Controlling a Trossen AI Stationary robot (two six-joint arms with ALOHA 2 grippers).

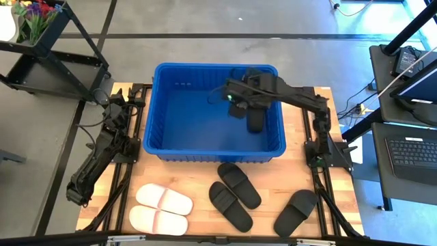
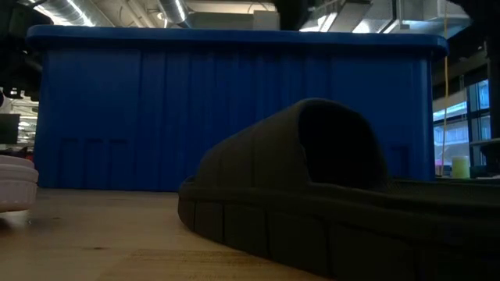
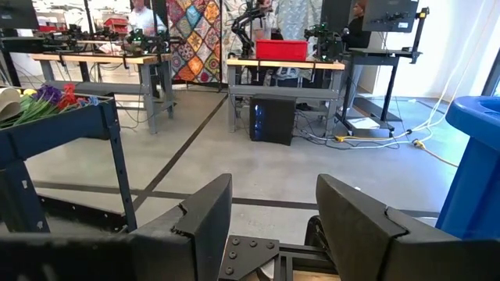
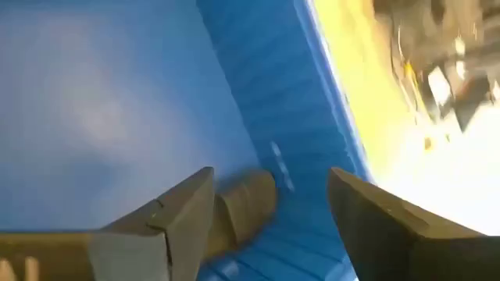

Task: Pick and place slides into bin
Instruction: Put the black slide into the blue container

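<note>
The blue bin (image 1: 164, 109) stands on the far half of the table and also shows in the low view (image 2: 234, 109). My right gripper (image 1: 235, 102) hangs open over the bin's inside, near its right wall (image 4: 269, 183). One black slide (image 1: 255, 121) lies on the bin's floor just beside it; its end shows between the fingers in the right wrist view (image 4: 246, 204). Three black slides (image 1: 239, 184) (image 1: 230, 205) (image 1: 295, 212) and two pale slides (image 1: 164, 198) (image 1: 157, 220) lie on the table's near half. My left gripper (image 3: 273, 226) is open and empty at the table's left edge.
The nearest black slide fills the low view's foreground (image 2: 312, 195), with a pale slide at the left (image 2: 16, 183). My left arm (image 1: 95, 157) lies folded along the table's left rail. A dark shelf cart with flowers (image 1: 41, 34) stands beyond the far left corner.
</note>
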